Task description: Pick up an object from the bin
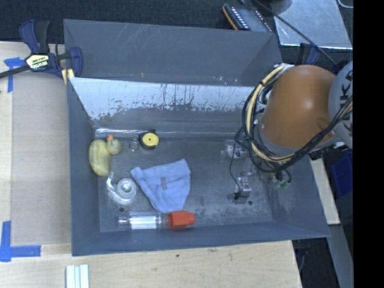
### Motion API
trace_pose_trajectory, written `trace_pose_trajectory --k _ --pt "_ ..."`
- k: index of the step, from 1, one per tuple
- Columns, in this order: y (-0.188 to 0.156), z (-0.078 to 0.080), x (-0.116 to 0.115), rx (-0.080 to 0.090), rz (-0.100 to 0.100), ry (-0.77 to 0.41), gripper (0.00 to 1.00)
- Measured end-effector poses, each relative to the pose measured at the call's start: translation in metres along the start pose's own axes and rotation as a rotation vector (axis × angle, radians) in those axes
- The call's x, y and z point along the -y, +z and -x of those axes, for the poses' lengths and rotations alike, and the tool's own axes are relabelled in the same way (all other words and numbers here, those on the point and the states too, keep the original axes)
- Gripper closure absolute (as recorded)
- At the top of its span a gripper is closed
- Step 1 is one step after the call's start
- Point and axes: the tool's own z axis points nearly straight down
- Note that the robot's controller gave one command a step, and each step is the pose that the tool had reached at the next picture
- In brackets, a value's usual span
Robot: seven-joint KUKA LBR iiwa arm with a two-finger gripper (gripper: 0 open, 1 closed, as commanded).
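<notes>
My gripper (242, 188) hangs low over bare floor in the right part of the bin, with nothing seen in it. The nearest loose thing is a clear tube with an orange-red cap (158, 221), lying flat along the front wall to the gripper's left. A crumpled blue cloth (163, 183) lies just above that tube, near the bin's middle, well apart from the gripper.
On the left lie a yellow rubber duck (101, 155), a small clear round piece (124, 188) and a little yellow disc (149, 140) by the back wall. The arm's orange dome and cables overhang the bin's right side.
</notes>
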Motion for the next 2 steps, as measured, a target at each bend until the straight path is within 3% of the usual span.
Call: trace_pose_trajectory --k 1,2 --pt "-0.005 0.002 0.000 0.009 0.000 0.000 0.00" --pt "0.001 0.035 0.051 0.005 -0.001 -0.107 0.00"
